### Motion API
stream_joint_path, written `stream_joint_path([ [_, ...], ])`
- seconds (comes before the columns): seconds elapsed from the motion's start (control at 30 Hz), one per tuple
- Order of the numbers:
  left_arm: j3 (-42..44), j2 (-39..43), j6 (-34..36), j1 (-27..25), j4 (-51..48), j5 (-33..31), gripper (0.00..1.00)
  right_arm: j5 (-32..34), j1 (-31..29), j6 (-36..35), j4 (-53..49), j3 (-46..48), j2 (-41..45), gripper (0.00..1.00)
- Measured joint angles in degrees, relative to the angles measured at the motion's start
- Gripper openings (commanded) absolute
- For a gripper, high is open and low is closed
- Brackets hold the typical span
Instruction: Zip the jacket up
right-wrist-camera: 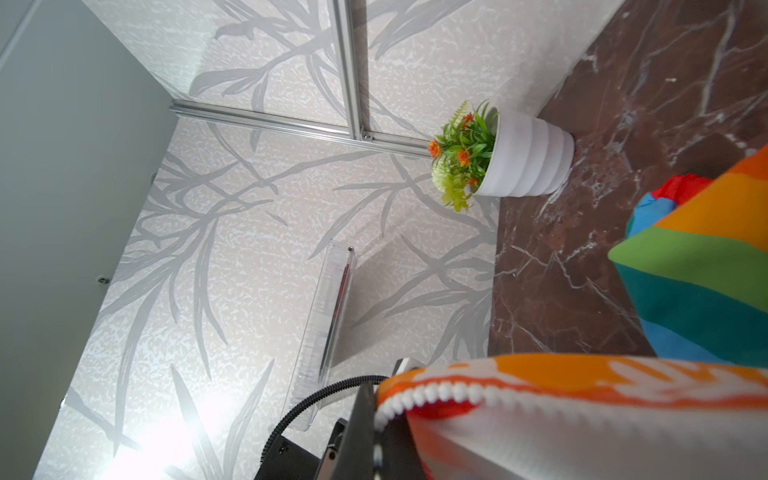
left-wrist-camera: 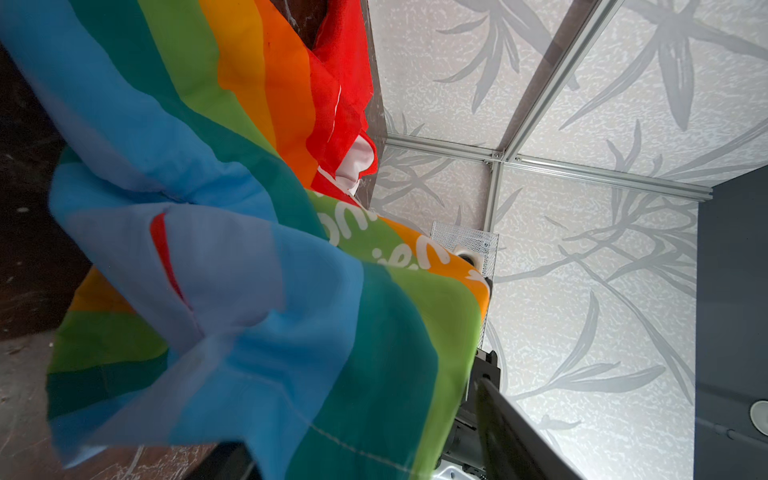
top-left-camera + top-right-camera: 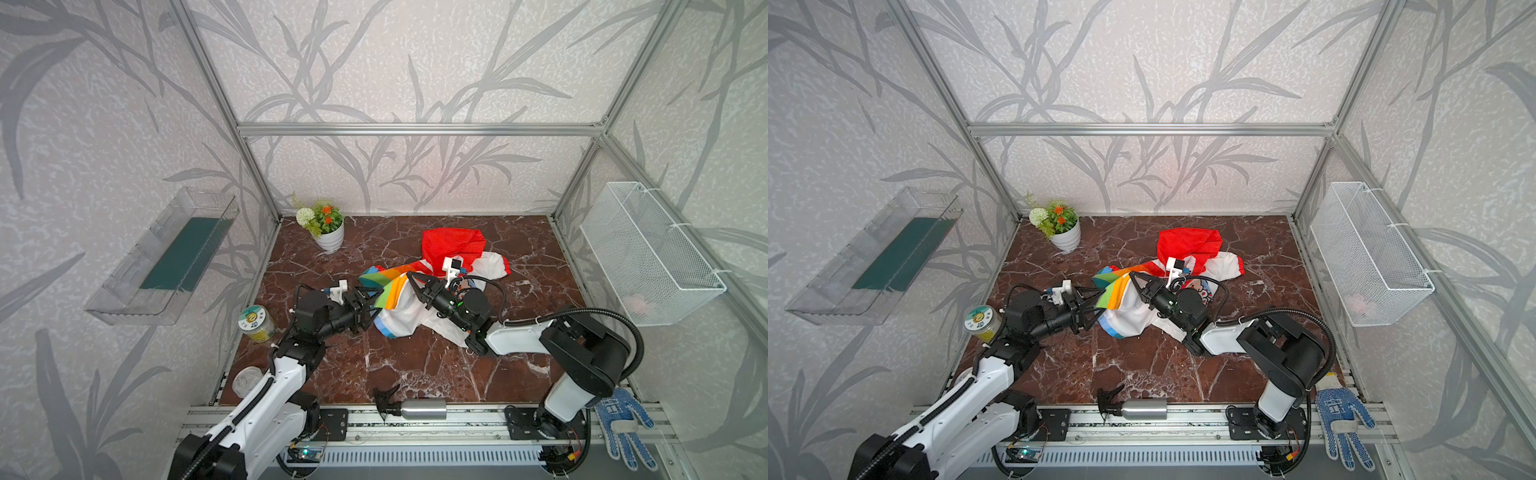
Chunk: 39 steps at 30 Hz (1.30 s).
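Observation:
The jacket [image 3: 399, 318] [image 3: 1126, 321] lies crumpled mid-table, its red hood [image 3: 453, 245] toward the back. My right gripper [image 3: 410, 275] [image 3: 1132, 275] is shut on the jacket's front edge and holds it raised. In the right wrist view the white zipper teeth [image 1: 436, 392] run out from between its fingers [image 1: 361, 428]. My left gripper [image 3: 371, 311] [image 3: 1096, 309] is at the jacket's left side, jaws wide apart. Rainbow-striped fabric [image 2: 249, 249] drapes between its fingers [image 2: 503, 419]. I see no zipper slider.
A white flower pot [image 3: 329, 235] stands at the back left. A yellow-filled jar [image 3: 257, 324] and a clear lid [image 3: 245, 380] sit by the left edge. A metal spray bottle [image 3: 413, 409] lies on the front rail, a dotted glove [image 3: 623, 424] at the front right. A wire basket [image 3: 648, 253] hangs on the right wall.

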<state>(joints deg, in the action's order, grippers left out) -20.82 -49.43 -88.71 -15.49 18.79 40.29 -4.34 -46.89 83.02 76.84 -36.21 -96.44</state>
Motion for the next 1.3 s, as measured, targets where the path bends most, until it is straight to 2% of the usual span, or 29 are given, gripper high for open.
stream_joint_path([
  [0.13,0.0,1.0,-1.4,-0.3,0.6,-1.4,0.6,0.4,-0.3,0.1,0.5,-0.5,0.0,0.0],
  [0.3,-0.2,1.0,-2.5,-0.7,2.6,-2.9,0.36,1.0,-1.0,0.2,0.9,0.6,0.2,0.0],
  [0.33,-0.3,1.0,-2.5,-0.7,2.6,-3.2,0.34,1.2,-1.2,0.2,0.9,1.1,0.3,0.0],
  [0.37,-0.4,1.0,-2.4,-0.7,2.6,-3.4,0.38,1.3,-1.3,0.2,0.9,1.6,0.4,0.0],
  [0.43,-0.5,1.0,-1.7,-0.7,2.6,-3.7,0.54,1.5,-1.4,0.1,0.9,2.3,0.8,0.0],
  [0.53,-0.5,1.0,-1.4,-0.7,2.2,-4.3,0.55,1.8,-1.5,0.2,1.0,3.0,1.4,0.0],
  [0.6,-0.6,1.0,-1.0,-0.7,2.0,-4.7,0.52,1.9,-1.5,0.2,1.0,3.5,1.9,0.0],
  [0.63,-0.6,1.0,-0.8,-0.7,1.8,-4.8,0.48,2.0,-1.5,0.2,1.0,3.8,2.2,0.0],
  [0.73,-0.7,0.7,-0.2,-0.7,1.5,-5.1,0.26,2.3,-1.5,0.2,1.0,4.6,2.9,0.0],
  [0.8,-1.0,0.3,0.2,-0.7,1.3,-5.2,0.06,2.4,-1.5,0.2,1.0,4.9,3.0,0.0],
  [0.83,-1.1,0.2,0.1,-0.7,1.3,-5.2,0.0,2.4,-1.5,0.2,1.0,4.9,3.0,0.0],
  [0.9,-1.3,0.2,0.6,-0.7,1.2,-5.3,0.0,2.3,-1.5,0.2,1.0,4.9,3.0,0.4],
  [0.93,-1.4,0.2,0.6,-0.7,1.2,-5.3,0.0,2.2,-1.6,0.0,0.9,4.9,3.1,0.53],
  [0.97,-1.5,0.2,0.6,-0.7,1.1,-5.3,0.0,2.1,-1.6,-0.3,0.8,4.9,3.2,0.6],
  [1.1,-2.1,0.2,0.6,-0.7,0.5,-5.3,0.0,2.0,-3.6,-2.7,-2.3,4.7,4.7,0.7],
  [1.3,-3.3,0.3,0.5,-0.7,-0.3,-5.2,0.0,2.6,-7.5,-5.5,-3.6,4.4,5.4,0.74],
])
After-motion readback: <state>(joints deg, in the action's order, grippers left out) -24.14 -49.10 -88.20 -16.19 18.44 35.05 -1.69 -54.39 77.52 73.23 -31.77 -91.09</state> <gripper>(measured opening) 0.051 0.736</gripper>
